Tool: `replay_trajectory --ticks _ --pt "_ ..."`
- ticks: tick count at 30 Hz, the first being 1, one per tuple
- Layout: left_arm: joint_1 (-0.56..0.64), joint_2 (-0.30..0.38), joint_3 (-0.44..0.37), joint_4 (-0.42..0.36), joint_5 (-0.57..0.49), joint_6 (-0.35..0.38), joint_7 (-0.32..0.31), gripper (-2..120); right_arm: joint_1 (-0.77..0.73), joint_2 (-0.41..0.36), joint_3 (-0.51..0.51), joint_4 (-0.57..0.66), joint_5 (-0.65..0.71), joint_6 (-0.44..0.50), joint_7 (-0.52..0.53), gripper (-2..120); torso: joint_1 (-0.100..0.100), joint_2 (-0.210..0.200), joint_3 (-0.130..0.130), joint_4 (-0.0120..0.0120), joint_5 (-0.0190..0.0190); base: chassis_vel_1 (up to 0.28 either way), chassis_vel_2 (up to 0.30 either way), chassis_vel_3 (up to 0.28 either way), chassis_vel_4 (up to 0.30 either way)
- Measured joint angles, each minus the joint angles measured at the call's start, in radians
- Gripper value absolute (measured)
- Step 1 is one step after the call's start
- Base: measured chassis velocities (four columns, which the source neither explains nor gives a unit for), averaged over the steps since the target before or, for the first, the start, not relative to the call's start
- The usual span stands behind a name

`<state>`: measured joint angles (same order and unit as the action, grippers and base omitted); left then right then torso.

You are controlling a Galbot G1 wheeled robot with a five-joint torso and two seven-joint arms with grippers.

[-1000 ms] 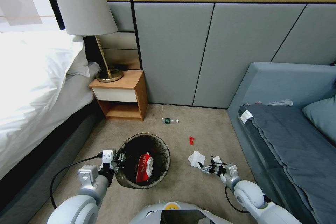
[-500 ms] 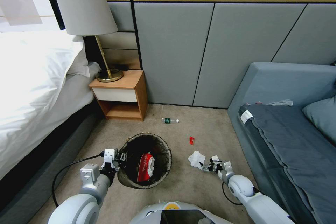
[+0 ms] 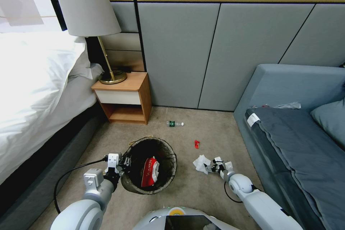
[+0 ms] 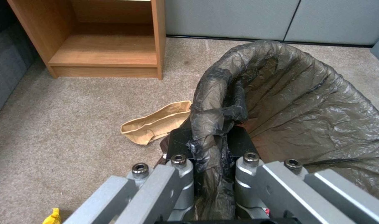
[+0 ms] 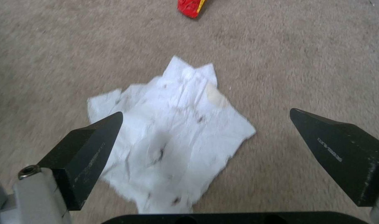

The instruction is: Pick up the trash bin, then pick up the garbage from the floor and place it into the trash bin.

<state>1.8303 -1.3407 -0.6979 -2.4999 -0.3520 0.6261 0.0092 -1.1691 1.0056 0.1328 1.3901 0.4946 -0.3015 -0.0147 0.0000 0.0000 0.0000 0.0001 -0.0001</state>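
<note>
Head view: beige carpet (image 3: 187, 194), grey wall panels (image 3: 179, 54).

- A dark brownish-black liner is being shown over the rim of the trash bin (image 3: 149, 167); a red-and-white wrapper (image 3: 149, 172) is lying inside it.
- A white paper scrap (image 5: 173, 137), flecked with small dark marks, is being framed by black fingers (image 5: 85, 155).
- A red wrapper with a touch of yellow (image 5: 191, 7) is being seen on beige carpet (image 3: 187, 190).
- A clear bottle with a green label (image 3: 175, 124) is being shown.
- A tan paper bag (image 4: 156, 123) and a bright yellow scrap (image 4: 52, 217) are being seen by the orange-brown wooden nightstand (image 3: 124, 99).
- The sofa (image 3: 298, 140) is being rendered in grey-blue, the bedding (image 3: 32, 79) in white.
</note>
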Motion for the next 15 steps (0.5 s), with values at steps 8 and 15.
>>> replay_trajectory --ticks 8,15 --pt "0.000 0.002 -0.001 0.000 0.000 0.000 0.002 7 0.018 0.018 -0.012 -0.021 -0.007 0.001 0.000 100 0.000 0.000 0.000 -0.0002 0.0001 0.000 0.000 0.000 0.000" --pt "-0.002 0.008 -0.001 0.000 -0.002 -0.001 0.003 7 0.033 0.052 -0.026 -0.045 -0.016 0.003 0.003 100 0.000 0.000 0.000 -0.0001 0.0001 0.000 0.000 0.000 0.000"
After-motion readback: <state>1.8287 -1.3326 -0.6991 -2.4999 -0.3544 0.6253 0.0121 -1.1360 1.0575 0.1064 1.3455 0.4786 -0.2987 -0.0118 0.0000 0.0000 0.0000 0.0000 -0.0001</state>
